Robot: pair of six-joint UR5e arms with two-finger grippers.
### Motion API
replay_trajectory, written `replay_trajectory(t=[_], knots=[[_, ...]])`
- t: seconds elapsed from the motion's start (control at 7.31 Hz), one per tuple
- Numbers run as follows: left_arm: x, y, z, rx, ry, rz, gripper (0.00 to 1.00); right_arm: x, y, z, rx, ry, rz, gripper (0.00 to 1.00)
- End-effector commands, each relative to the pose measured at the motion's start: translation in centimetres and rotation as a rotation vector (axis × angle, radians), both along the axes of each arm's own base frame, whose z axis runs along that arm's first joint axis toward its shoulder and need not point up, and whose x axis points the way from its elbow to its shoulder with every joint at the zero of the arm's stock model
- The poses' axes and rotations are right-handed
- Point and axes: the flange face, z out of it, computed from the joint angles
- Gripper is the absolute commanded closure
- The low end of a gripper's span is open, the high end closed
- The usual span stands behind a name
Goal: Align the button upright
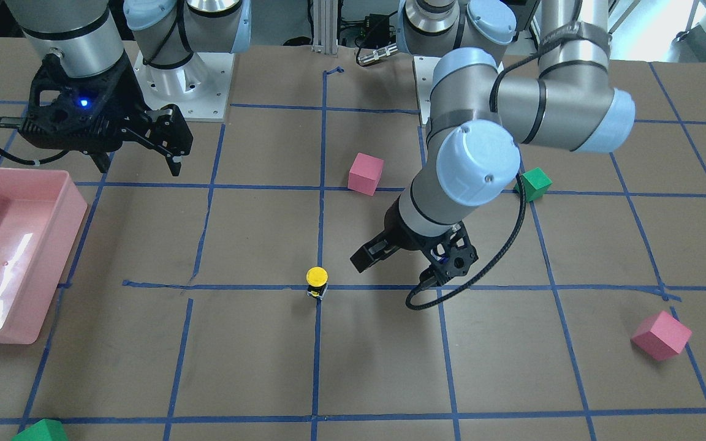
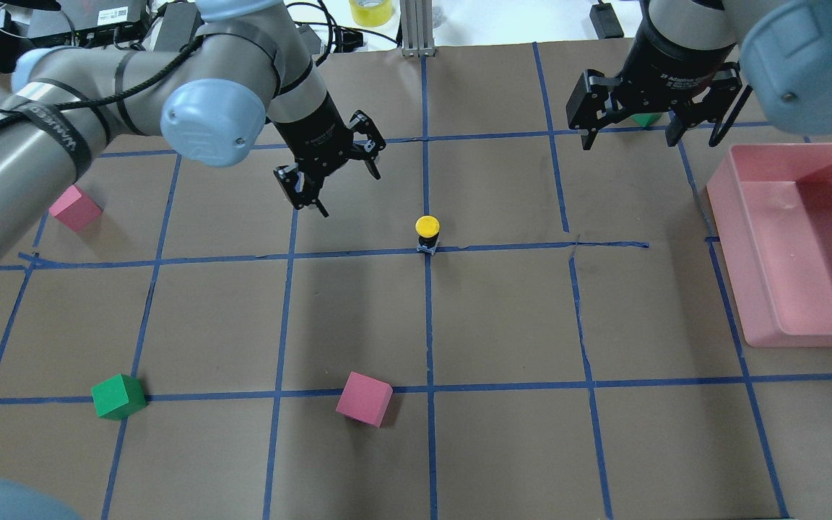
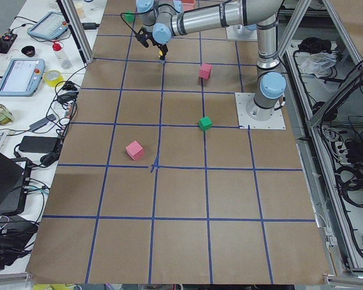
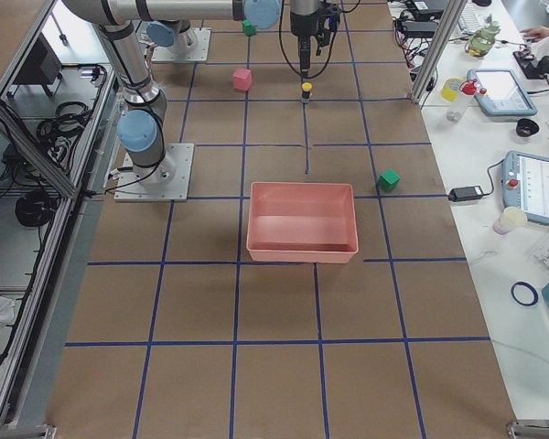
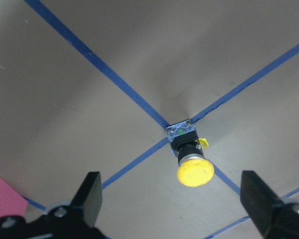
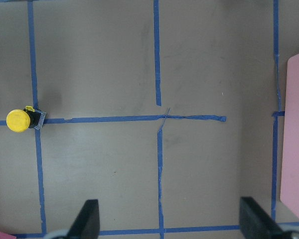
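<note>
The button [image 2: 427, 230] stands upright on a crossing of blue tape lines, yellow cap on top, black body and grey base below; it also shows in the front view [image 1: 316, 279]. My left gripper [image 2: 349, 193] is open and empty, hovering above the table just beside the button. In the left wrist view the button [image 5: 189, 160] lies between and beyond the spread fingertips [image 5: 93, 185]. My right gripper [image 2: 630, 142] is open and empty, raised far off near the pink bin. Its wrist view shows the button [image 6: 20, 120] at the left edge.
A pink bin [image 2: 726, 253] stands at the table's right side. Pink cubes [image 2: 75, 208] [image 2: 364, 399] and a green cube [image 2: 118, 396] lie on the left half. Another green cube [image 2: 647, 120] sits behind the right gripper. Blue tape lines grid the brown table.
</note>
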Motion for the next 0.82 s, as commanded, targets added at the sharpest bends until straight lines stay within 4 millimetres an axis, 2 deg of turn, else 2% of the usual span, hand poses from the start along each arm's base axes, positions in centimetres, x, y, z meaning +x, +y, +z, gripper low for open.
replay_trajectory(t=[0.0, 0.27, 0.41, 0.55, 0.68], knots=[[2.3, 4.4, 7.3, -0.094, -0.127, -0.401, 0.0, 0.0, 0.0, 0.0, 0.001, -0.001, 0.0, 0.0], [3.4, 7.3, 13.4, -0.213, -0.158, -0.638, 0.0, 0.0, 0.0, 0.0, 0.0, 0.001, 0.0, 0.0], [5.3, 8.0, 14.4, -0.187, -0.19, -0.704, 0.0, 0.0, 0.0, 0.0, -0.001, -0.004, 0.0, 0.0], [8.3, 7.4, 14.8, -0.187, -0.193, -0.709, 0.0, 0.7, 0.0, 0.0, 0.0, -0.058, 0.009, 0.0], [9.6, 7.1, 14.8, -0.185, -0.193, -0.677, 0.0, 0.8, -0.3, 0.3, -0.017, -0.073, 0.022, 0.0]])
